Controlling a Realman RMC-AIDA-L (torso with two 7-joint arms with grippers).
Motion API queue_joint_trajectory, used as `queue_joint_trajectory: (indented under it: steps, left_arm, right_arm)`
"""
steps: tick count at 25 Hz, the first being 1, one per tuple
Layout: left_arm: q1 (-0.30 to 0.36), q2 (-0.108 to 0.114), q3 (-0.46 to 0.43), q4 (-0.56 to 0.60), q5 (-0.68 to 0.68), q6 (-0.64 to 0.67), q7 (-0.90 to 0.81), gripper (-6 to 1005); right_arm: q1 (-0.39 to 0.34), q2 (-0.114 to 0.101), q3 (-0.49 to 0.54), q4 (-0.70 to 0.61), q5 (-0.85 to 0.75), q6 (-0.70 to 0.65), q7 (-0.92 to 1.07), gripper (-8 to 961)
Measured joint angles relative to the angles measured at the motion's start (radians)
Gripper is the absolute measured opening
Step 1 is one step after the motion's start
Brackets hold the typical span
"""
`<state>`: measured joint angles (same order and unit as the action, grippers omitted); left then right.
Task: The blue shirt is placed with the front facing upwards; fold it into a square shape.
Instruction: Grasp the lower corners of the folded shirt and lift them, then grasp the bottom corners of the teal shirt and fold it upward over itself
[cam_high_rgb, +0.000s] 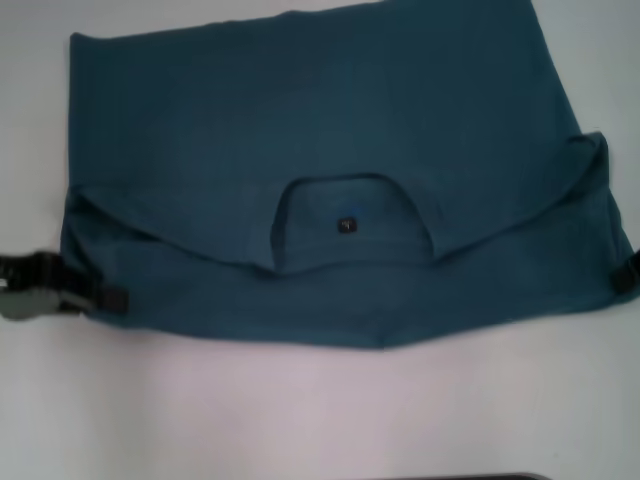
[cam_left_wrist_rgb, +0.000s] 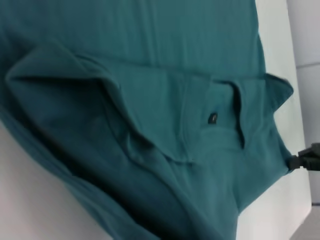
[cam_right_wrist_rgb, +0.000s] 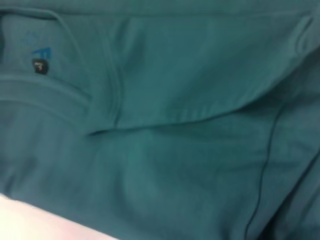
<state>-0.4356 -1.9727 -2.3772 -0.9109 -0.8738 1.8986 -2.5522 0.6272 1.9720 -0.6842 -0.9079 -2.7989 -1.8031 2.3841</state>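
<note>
The left gripper (cam_high_rgb: 100, 297) is clamped on the near left corner of the blue shirt (cam_high_rgb: 330, 130), and the right gripper (cam_high_rgb: 624, 272) touches its near right edge, grip not discernible. Between them the shirt lies flat on the white table (cam_high_rgb: 300, 410), its collar (cam_high_rgb: 345, 225) midway, its body spreading away beyond both.

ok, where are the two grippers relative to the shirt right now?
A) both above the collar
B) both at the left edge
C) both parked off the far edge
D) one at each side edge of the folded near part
D: the left gripper sits at the shirt's left edge and the right gripper at its right edge, level with the folded-over collar section.
</note>
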Motion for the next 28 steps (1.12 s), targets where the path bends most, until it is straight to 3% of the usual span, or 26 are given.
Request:
queue_joint_trajectory:
  steps: [2,10,28]
  left_arm:
    - [0.02,-0.015,0.004,-0.024,0.013,0.016,0.0,16]
    - [0.051,-0.028,-0.001,-0.04,0.076,0.046,0.0,16]
    - [0.044,-0.028,-0.01,-0.04,0.127,0.089,0.012,17]
  right_arm:
    - [-0.021,0.02,-0.002,-0.041,-0.001,-0.041,-0.005,36]
    - [-0.037,0.037,-0.033,-0.055,-0.013,-0.103,-0.01,36]
    - [-0.032,0.046,-0.054,-0.066,0.006,-0.162,-0.023,36]
